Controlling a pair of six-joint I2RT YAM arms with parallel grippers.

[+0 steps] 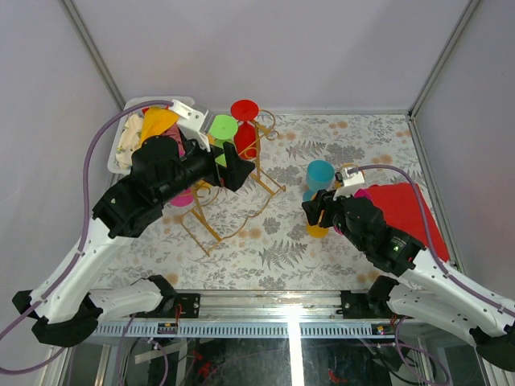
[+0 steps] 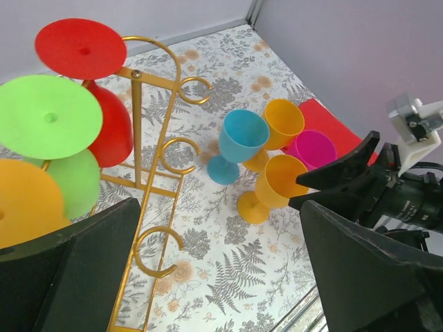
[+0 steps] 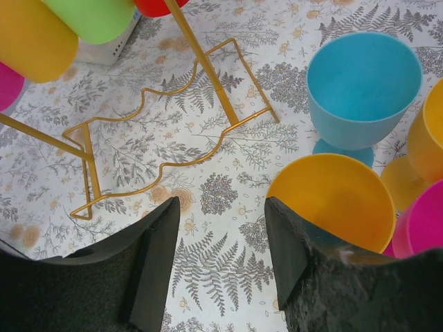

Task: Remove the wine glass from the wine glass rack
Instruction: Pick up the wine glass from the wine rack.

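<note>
Four stemmed glasses hang upside down on the wine glass rack [image 2: 138, 131], a thin gold wire frame with curled scroll ends. Their flat round feet rest on top of the hooks and their bowls dangle below. The red glass [image 2: 79, 48] is farthest from the left wrist camera, then the green glass [image 2: 48, 117], then the orange glass [image 2: 24, 200]. A pink one shows only in part.

The left gripper [image 2: 220, 207] hovers just beside the orange glass with its jaws spread wide and nothing in them. The right gripper [image 3: 223, 207] is about half open and empty, low over the fern-patterned bench [image 1: 338, 145] beside a standing yellow glass [image 3: 332, 200] and a blue glass [image 3: 363, 76].

The glasses look like opaque moulded plastic, so they are probably light, stiff and not very breakable. Their smooth, rounded bowls could slip in a pinch. The narrow stem just under the hook, or a grip across the bowl, seems the surest hold. The stem would then have to slide out through the open side of its hook. The wire frame itself looks light enough to shift if tugged.
</note>
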